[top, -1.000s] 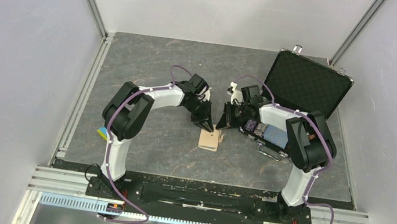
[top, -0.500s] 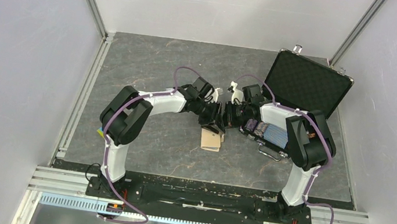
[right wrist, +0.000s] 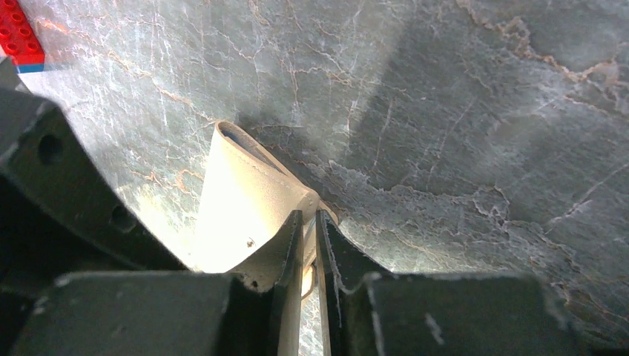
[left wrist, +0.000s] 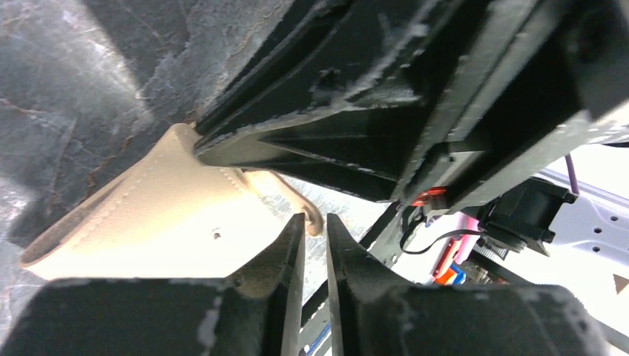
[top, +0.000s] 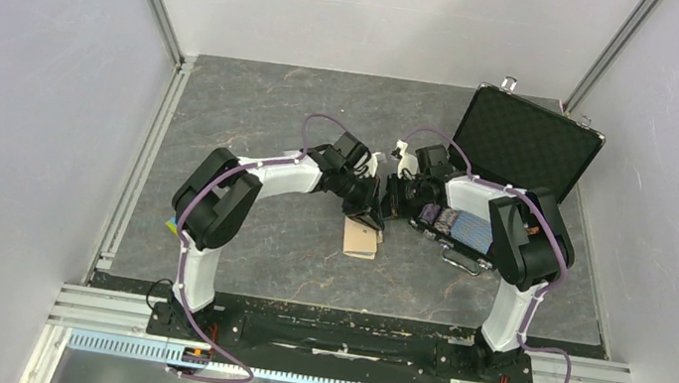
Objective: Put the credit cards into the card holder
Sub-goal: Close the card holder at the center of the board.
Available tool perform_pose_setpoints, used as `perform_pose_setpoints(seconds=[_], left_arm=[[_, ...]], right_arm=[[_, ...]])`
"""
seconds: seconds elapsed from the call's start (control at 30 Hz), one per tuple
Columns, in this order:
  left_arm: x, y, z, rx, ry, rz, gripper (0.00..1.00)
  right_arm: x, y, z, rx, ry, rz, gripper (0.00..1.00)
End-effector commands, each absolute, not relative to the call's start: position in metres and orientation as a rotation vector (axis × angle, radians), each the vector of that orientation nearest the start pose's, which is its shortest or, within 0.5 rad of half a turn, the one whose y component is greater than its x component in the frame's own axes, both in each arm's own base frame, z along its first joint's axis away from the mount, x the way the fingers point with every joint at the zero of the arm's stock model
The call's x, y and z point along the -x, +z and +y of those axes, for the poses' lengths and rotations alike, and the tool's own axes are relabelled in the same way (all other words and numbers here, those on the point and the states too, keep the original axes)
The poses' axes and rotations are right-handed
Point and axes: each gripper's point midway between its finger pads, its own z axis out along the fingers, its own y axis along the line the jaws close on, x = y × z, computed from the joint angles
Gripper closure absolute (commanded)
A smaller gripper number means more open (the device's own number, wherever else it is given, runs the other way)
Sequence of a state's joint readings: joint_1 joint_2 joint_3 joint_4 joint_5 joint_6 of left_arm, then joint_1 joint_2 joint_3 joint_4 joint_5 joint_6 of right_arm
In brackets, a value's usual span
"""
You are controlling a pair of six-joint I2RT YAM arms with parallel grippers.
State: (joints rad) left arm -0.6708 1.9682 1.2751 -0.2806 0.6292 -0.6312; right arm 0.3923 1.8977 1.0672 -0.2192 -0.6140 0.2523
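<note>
The tan card holder (top: 360, 242) lies mid-table with its upper end lifted between the two grippers. My right gripper (right wrist: 310, 216) is shut on the card holder's (right wrist: 245, 196) raised edge near the snap tab. My left gripper (left wrist: 314, 219) faces it from the other side. Its jaws are narrowed to a slit, with the end of the snap tab (left wrist: 317, 220) caught at the tips and the card holder's (left wrist: 148, 222) tan body beside the left finger. Seen from above, the left gripper (top: 372, 218) and right gripper (top: 391, 206) almost touch. The credit cards are out of view.
An open black case (top: 526, 143) stands at the back right, with rows of chips (top: 458, 226) just right of the right gripper. A blue and yellow block (top: 175, 226) lies by the left arm. A red block (right wrist: 19, 33) lies further off on the table.
The left gripper swung from pointing down at the card holder's top end to the right, close against the right gripper. Its jaws widened, then narrowed again. The right arm barely moved.
</note>
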Motion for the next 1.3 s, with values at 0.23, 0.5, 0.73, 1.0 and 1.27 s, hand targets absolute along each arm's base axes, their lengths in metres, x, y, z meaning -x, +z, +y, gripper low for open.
perform_pose_setpoints(seconds=[0.23, 0.5, 0.73, 1.0, 1.27], left_arm=[[-0.267, 0.078, -0.371, -0.433, -1.125, 2.743, 0.98], [-0.273, 0.071, -0.352, -0.408, -0.944, 2.778, 0.98], [-0.276, 0.068, -0.341, -0.382, -0.845, 2.793, 0.98], [-0.281, 0.069, -0.341, -0.367, -0.827, 2.780, 0.98], [-0.290, 0.070, -0.338, -0.322, -0.808, 2.777, 0.98]], right_arm=[[-0.319, 0.018, 0.244, 0.426, 0.982, 2.638, 0.88], [-0.319, 0.019, 0.243, 0.427, 0.982, 2.638, 0.87], [-0.318, 0.020, 0.243, 0.430, 0.986, 2.636, 0.87], [-0.318, 0.020, 0.242, 0.430, 0.984, 2.635, 0.87], [-0.317, 0.019, 0.242, 0.430, 0.984, 2.638, 0.87]])
